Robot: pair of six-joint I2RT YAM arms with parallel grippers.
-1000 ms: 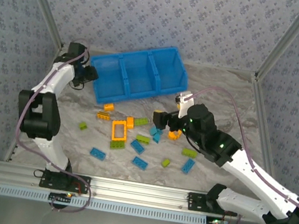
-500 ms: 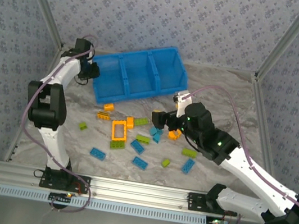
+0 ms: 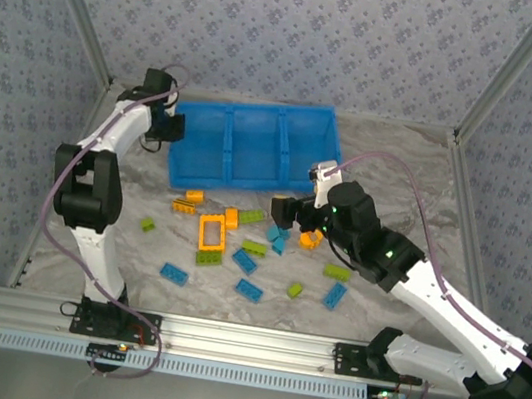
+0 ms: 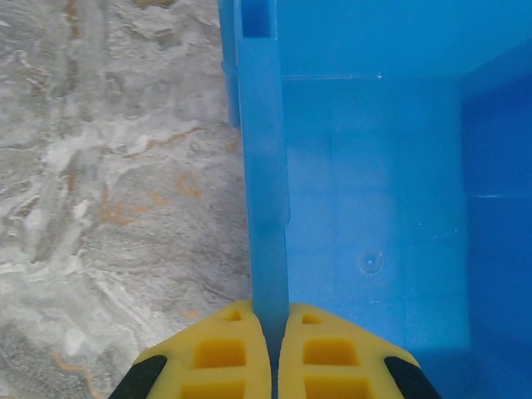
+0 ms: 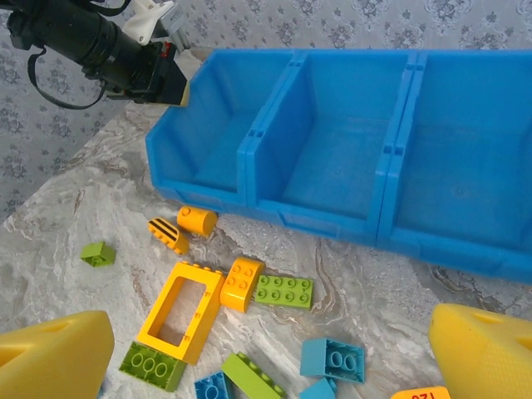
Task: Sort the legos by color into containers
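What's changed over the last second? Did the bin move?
The left pincer, clamped on the left wall of the blue bin, swung the bin from skewed to straight across the top view. The right pincer stayed open above the legos, which lie where they were.

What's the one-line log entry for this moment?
left gripper: shut on bin | right gripper: open over legos | bin: looks empty

Grey marbled table (image 3: 416,147); long blue bin (image 3: 254,147) at far side; orange, blue, green legos (image 3: 173,273) scattered nearer.
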